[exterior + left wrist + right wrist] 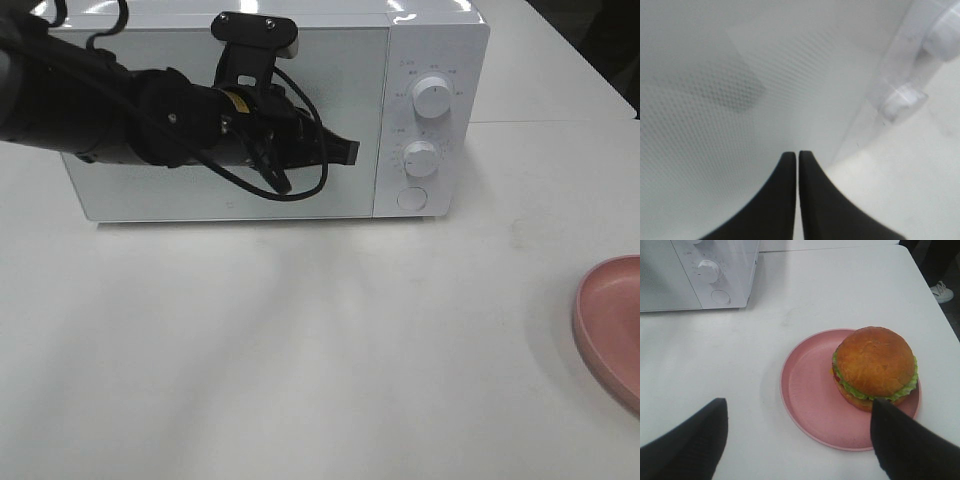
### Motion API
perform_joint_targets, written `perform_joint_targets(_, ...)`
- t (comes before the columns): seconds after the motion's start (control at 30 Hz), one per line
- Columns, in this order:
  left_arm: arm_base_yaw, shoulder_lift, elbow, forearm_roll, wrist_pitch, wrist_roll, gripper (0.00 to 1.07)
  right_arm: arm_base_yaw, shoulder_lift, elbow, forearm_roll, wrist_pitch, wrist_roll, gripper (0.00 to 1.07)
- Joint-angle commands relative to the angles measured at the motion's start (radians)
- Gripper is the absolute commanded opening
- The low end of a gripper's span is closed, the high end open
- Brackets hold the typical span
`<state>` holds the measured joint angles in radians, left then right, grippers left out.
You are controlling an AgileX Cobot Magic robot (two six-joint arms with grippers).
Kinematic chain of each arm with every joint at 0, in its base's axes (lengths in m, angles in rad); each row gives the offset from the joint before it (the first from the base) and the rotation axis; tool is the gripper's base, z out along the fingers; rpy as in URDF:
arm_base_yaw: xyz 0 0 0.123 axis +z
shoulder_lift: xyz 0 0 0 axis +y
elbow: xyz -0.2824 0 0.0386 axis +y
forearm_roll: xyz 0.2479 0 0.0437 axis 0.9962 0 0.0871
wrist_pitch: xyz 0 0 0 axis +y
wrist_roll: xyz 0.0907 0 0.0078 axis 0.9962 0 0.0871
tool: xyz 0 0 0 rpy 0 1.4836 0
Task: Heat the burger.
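Up on the white table (pixel 300 380), the white microwave (pixel 330 60) stands at the far side with its door closed, and the left arm stretches across the front of that door from the left. The left gripper (pixel 350 152) sits close against the door's right edge, just beside the control panel; whether its tip actually touches the door cannot be told. Seen through the left wrist camera, its two black fingers (pixel 782 200) are pressed together with only a hairline seam between them, clenched on nothing, and the dotted mesh of the door window (pixel 715 95) fills most of the picture behind them.

On the panel, two round white knobs (pixel 432 97) sit one above the other, with a round button (pixel 411 198) below them.

Over on the right, the burger (pixel 874 369) rests on a pink plate (pixel 807 390), set toward one side of the dish and well apart from the microwave. Its brown bun tops a frill of green lettuce. The right gripper (pixel 800 445) hovers above the plate with its jaws spread wide, holding nothing; one dark finger (pixel 905 440) overlaps the burger's edge in that view. From the high camera only the plate's rim shows at the right edge.
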<state>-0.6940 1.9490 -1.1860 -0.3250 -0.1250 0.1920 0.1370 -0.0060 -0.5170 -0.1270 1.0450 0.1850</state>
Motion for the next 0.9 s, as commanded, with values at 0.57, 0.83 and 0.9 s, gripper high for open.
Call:
perform_joint_targets(0.57, -0.001, -0.192, 0.003, 0.015, 0.826, -0.012, 0.98, -0.007, -0.026, 0.002, -0.004, -0.006, -0.004, 0.75)
perform_joint_targets(0.83, 0.026, -0.273, 0.003, 0.101, 1.111, -0.108, 0.98, -0.007, -0.026, 0.002, -0.004, -0.006, -0.004, 0.75)
perform_joint_targets(0.9, 0.060, -0.288, 0.003, 0.121, 1.148, -0.131, 0.98, -0.007, -0.026, 0.002, -0.004, -0.006, -0.004, 0.75)
